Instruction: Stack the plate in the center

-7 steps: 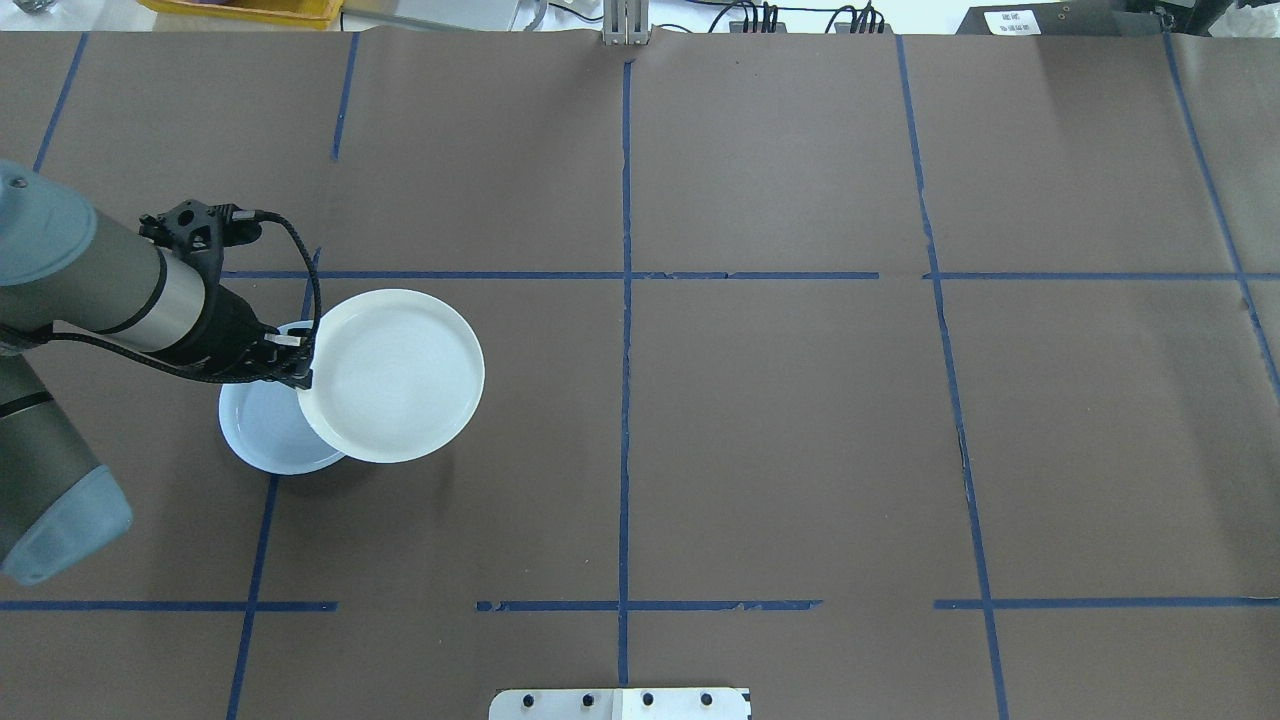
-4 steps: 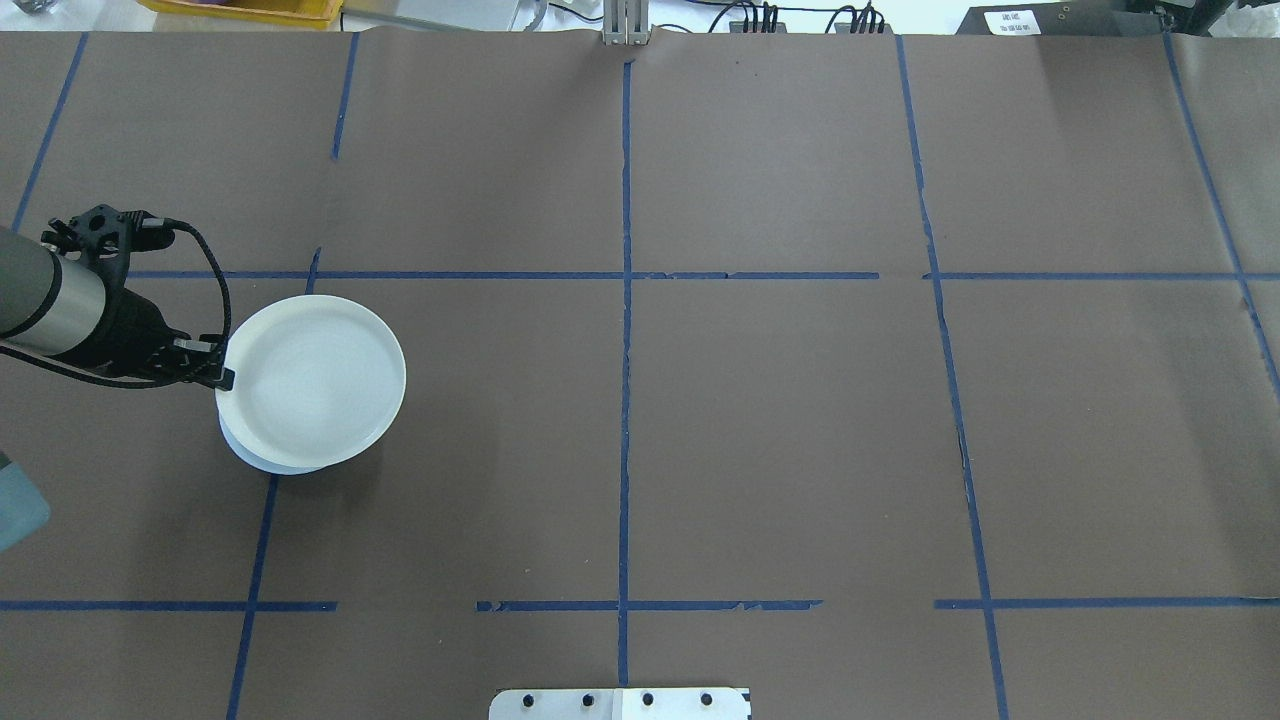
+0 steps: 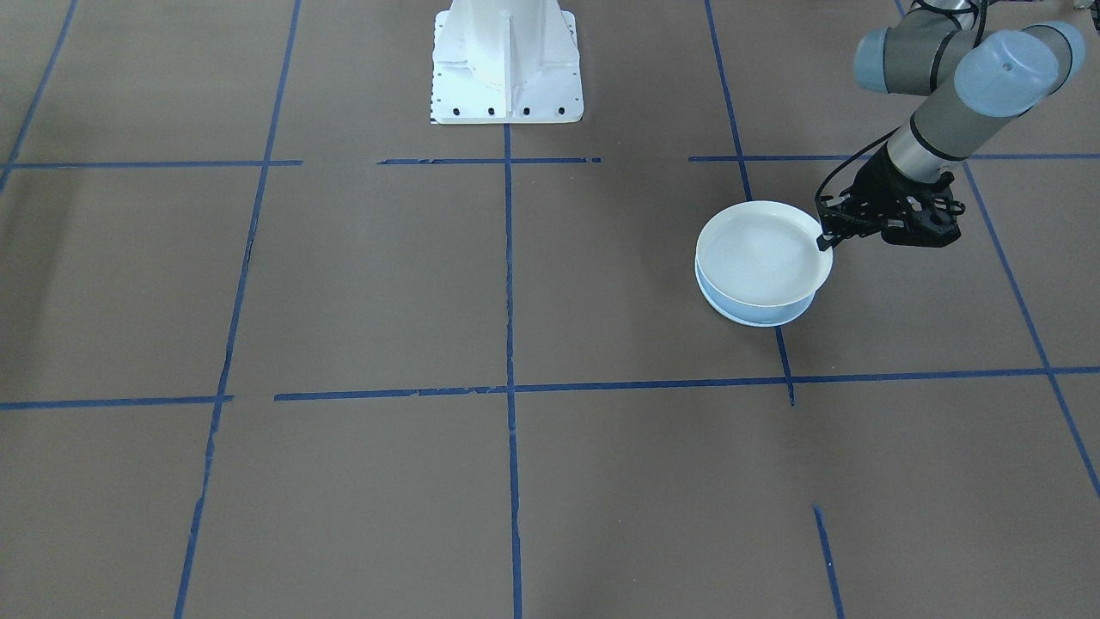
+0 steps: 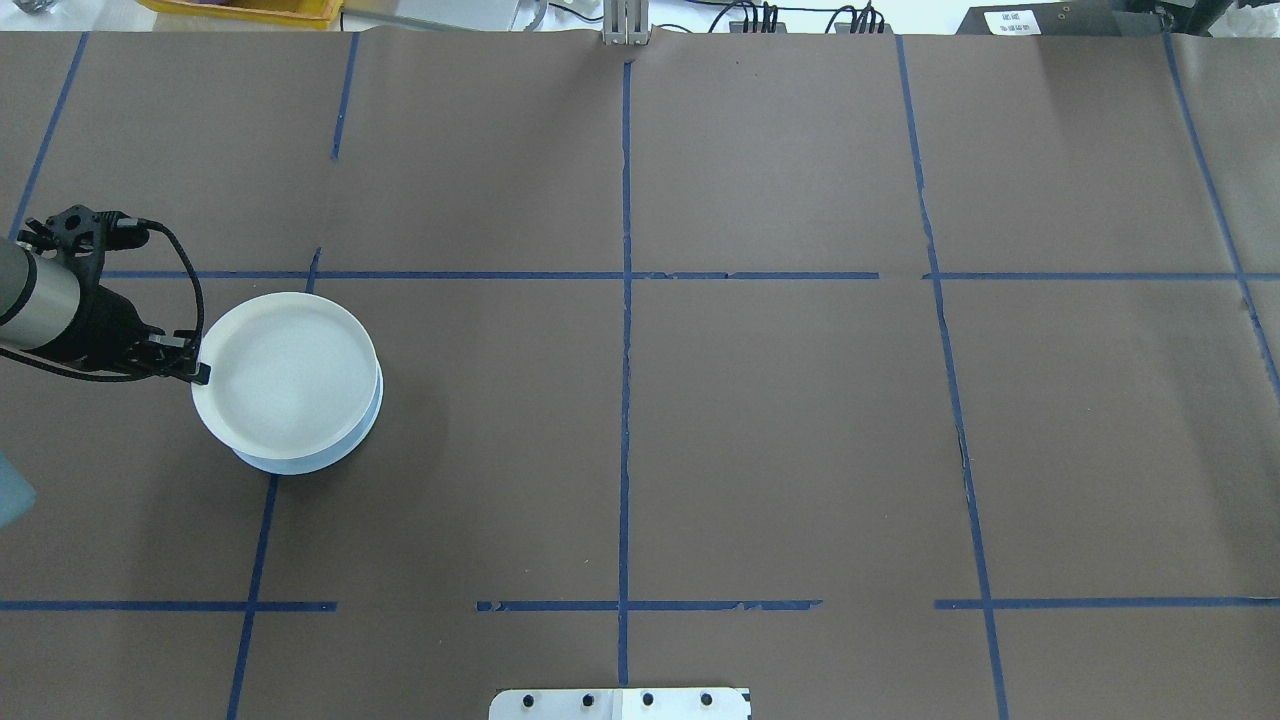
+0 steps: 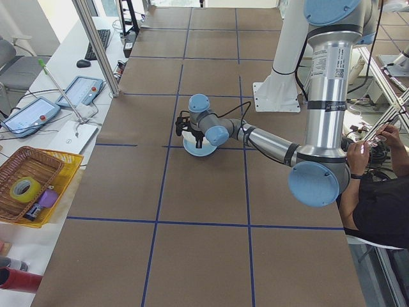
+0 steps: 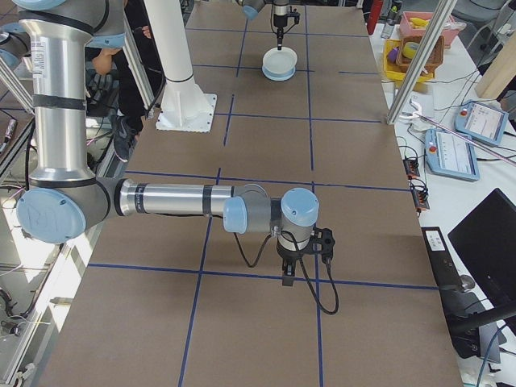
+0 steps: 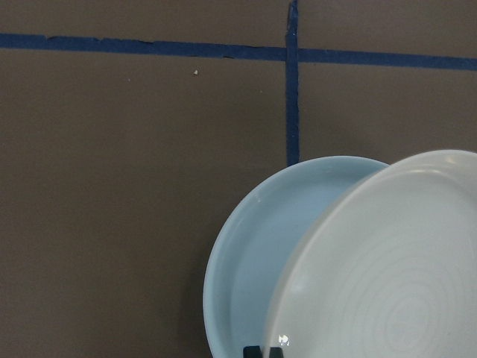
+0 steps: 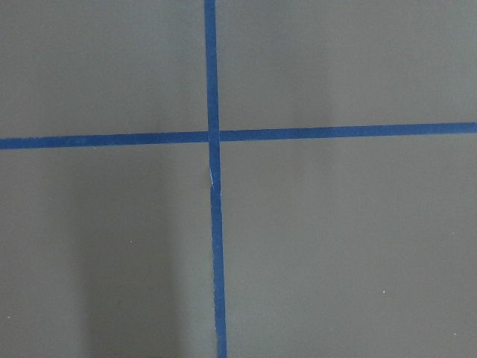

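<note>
A white plate with faint concentric rings hangs over the pale blue-grey center plate, covering most of it. My left gripper is shut on the white plate's left rim. From the front, the white plate sits slightly offset above the blue plate, and the left gripper pinches its edge. In the left wrist view the white plate is tilted across the blue plate; I cannot tell whether they touch. My right gripper shows only in the exterior right view, well above the table; I cannot tell its state.
Blue tape lines divide the brown table cover. The white robot base stands at the table's near edge. A yellow tray with a basket and tablets sit beyond the far edge. A person sits beside the left arm.
My left gripper has carried the white plate leftward, from overlapping the blue plate's right side to covering most of it. The blue plate has stayed put.
</note>
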### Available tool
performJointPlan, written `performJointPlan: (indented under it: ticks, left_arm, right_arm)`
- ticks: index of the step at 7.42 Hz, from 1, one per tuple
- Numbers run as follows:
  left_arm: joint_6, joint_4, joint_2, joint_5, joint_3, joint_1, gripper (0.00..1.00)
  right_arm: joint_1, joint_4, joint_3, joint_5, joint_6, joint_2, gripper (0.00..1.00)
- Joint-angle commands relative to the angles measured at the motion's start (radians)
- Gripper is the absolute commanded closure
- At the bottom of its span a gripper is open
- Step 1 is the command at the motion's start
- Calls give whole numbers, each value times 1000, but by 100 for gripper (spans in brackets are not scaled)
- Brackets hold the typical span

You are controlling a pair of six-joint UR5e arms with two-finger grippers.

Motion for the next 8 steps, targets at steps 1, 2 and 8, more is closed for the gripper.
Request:
performJointPlan:
  ticks: [1, 2, 8]
  left_arm:
    - [19, -7, 0, -2, 6, -14, 100]
    - [22, -7, 0, -2, 6, -15, 100]
    - [67, -6, 0, -16, 1, -41, 0]
  right_arm:
    - [0, 0, 0, 0, -1, 0, 0]
    - [2, 0, 0, 1, 1, 0, 0]
    - [0, 0, 0, 1, 1, 0, 0]
